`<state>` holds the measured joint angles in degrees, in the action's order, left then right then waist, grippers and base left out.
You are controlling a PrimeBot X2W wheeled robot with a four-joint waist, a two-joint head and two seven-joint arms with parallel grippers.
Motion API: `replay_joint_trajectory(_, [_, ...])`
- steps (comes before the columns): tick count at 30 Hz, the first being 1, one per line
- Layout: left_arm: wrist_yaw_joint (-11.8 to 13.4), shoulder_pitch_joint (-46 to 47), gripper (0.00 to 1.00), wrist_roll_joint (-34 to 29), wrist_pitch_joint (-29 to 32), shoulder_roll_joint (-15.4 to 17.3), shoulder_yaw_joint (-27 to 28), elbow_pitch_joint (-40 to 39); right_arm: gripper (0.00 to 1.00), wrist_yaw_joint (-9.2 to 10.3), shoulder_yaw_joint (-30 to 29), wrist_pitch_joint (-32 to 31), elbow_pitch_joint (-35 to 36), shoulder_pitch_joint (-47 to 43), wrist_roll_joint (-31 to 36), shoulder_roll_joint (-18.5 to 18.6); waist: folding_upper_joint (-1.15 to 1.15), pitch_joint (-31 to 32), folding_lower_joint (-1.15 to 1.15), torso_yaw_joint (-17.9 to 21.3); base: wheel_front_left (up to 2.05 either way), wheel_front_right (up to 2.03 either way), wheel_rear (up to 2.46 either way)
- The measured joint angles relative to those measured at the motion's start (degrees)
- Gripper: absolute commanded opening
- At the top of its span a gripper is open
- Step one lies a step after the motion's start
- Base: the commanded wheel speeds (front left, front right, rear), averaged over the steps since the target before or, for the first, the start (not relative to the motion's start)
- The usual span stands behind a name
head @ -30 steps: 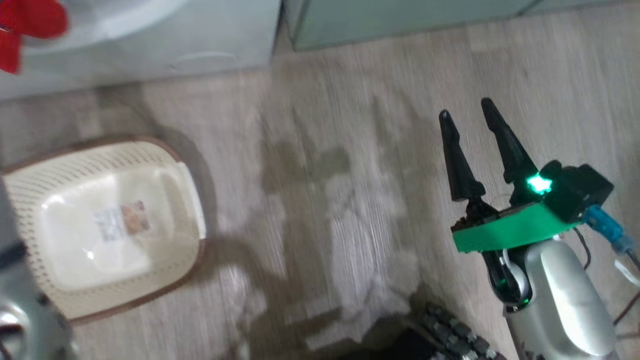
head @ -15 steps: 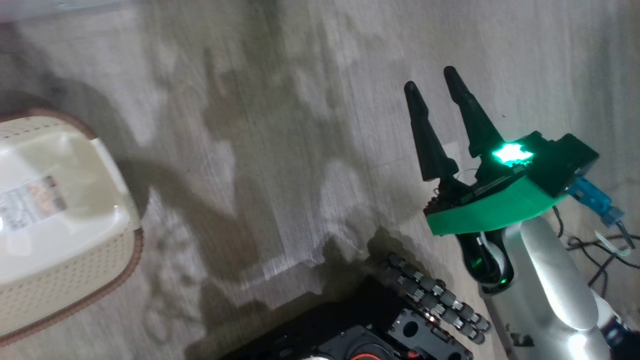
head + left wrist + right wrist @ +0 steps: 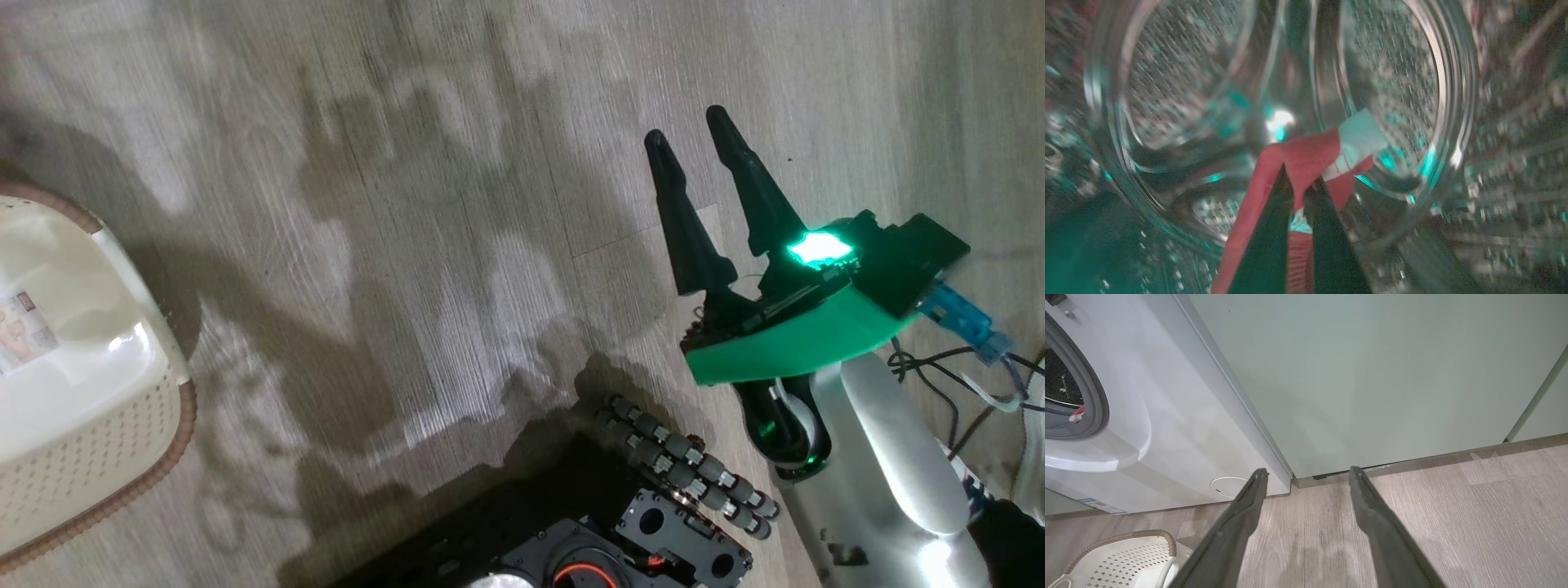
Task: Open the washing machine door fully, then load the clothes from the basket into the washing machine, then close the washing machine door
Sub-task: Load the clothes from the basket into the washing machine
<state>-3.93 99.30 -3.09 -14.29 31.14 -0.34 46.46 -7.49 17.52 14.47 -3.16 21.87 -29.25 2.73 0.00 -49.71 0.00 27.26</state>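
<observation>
Pale wood-grain floor (image 3: 457,163) ran under everything, crossed by the robot's shadow, and green cabinets (image 3: 1372,375) rose from it as the backdrop. Just beside the cabinets stood the white washer (image 3: 1180,416), its grey gasket (image 3: 1098,400) ringing a dark opening. Inside, the steel drum (image 3: 1392,73) showed blurred, its perforated wall catching teal glints. The basket (image 3: 106,433) sat on the floor in front of the washer, at the head view's left edge, and its visible part held no clothes. At the bottom of the head view was the black robot base (image 3: 620,539), with a row of rollers along its edge.

The right gripper (image 3: 686,128) hung above bare floor, well apart from the basket, its fingers spread wide with nothing between them. The left gripper (image 3: 1299,183) was in the drum, its fingers pressed together on the clothes (image 3: 1306,159), a red cloth draped over the tips with a white piece (image 3: 1359,134) beside it.

A small red scrap (image 3: 1077,414) lay at the gasket's lower lip. Low on the washer's front were the round flap (image 3: 1229,486) and a blue sticker (image 3: 1098,505). A label (image 3: 24,331) lay on the basket's bottom.
</observation>
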Motion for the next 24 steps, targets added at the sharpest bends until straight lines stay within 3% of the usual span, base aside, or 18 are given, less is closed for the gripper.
replay_joint_trajectory(4, [-0.4, -0.3, 0.00, -0.6, 0.0, 0.0, -1.6, 5.3, 1.00, 0.00, 0.5, 0.0, 0.0, 0.4, 0.0, 0.0, 0.00, -0.2, 0.00, 0.2, 0.00, 0.00, 0.00])
replay_joint_trajectory(16, [-0.8, 1.4, 0.00, -2.9, 8.7, 1.4, -5.4, 18.4, 1.00, 0.00, 1.5, 0.0, 0.1, 0.9, 0.0, 0.0, 0.00, -1.0, 0.00, 1.4, 0.00, 0.00, 0.00])
replay_joint_trajectory(24, [0.1, 3.8, 0.00, -2.9, 5.4, 1.5, -5.9, 19.7, 1.00, 0.00, 1.9, 0.0, 0.0, 0.9, 0.0, 0.0, 0.00, -0.9, 0.00, 1.4, 0.00, 0.00, 0.00])
